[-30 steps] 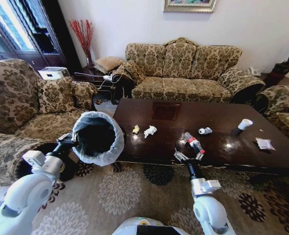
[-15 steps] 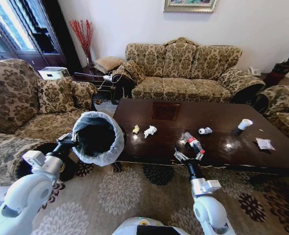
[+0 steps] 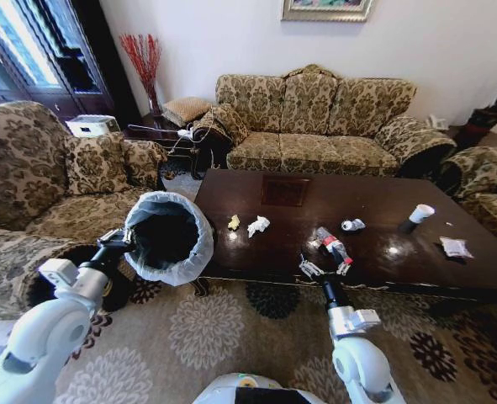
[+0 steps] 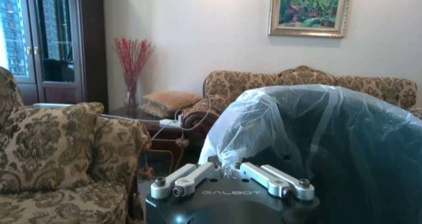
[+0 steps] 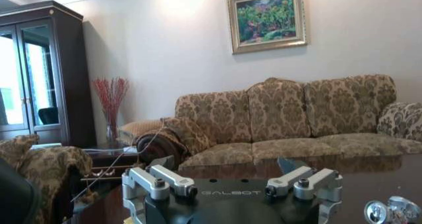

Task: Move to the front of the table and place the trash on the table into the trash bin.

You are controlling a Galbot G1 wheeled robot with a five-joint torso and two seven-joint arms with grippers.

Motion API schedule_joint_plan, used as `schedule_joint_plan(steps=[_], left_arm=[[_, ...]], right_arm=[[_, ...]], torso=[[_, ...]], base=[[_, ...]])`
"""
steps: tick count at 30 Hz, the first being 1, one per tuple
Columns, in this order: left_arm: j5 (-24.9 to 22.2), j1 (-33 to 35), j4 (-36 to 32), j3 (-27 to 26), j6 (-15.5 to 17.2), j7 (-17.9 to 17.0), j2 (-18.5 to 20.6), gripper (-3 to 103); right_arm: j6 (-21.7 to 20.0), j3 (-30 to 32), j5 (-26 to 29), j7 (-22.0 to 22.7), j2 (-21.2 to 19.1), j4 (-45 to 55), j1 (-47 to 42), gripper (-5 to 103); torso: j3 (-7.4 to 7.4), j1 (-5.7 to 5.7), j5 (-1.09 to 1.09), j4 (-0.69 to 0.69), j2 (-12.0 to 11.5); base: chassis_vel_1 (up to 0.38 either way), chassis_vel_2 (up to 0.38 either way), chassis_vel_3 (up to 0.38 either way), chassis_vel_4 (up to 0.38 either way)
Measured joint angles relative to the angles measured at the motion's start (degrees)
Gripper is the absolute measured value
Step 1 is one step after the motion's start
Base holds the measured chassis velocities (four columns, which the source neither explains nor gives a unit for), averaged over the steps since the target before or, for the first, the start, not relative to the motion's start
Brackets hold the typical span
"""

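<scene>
The robot stands at the near long side of the dark wooden bench point(image 3: 374, 215). Its left arm reaches forward and a little out to the left, and the left gripper point(image 3: 116, 239) is pinched on the bag-lined rim of the trash bin point(image 3: 169, 236), holding the bin up just beside the bench's left end. In the left wrist view, the left gripper point(image 4: 231, 170) has its fingers pressed together on the whitish bag. The right arm points straight ahead from the robot's front, and the right gripper point(image 3: 324, 269) sits at the near edge of the bench with its fingers spread wide. It is just in front of the clear bottle with the red label point(image 3: 333, 245), not touching it. Farther along the bench lie a yellowish scrap point(image 3: 234, 222), a crumpled white tissue point(image 3: 258, 225), a small can point(image 3: 352, 225), a white paper cup point(image 3: 420, 214) and a clear wrapper point(image 3: 456, 247).
</scene>
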Motion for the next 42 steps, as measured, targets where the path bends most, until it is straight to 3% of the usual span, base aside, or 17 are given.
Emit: schedule_joint_plan(steps=[42], left_arm=[[0.0, 0.0, 0.0, 0.0, 0.0, 0.0, 0.0, 3]], right_arm=[[0.0, 0.0, 0.0, 0.0, 0.0, 0.0, -0.01, 100]], torso=[[0.0, 0.0, 0.03, 0.0, 0.0]], base=[[0.008, 0.008, -0.009, -0.007]])
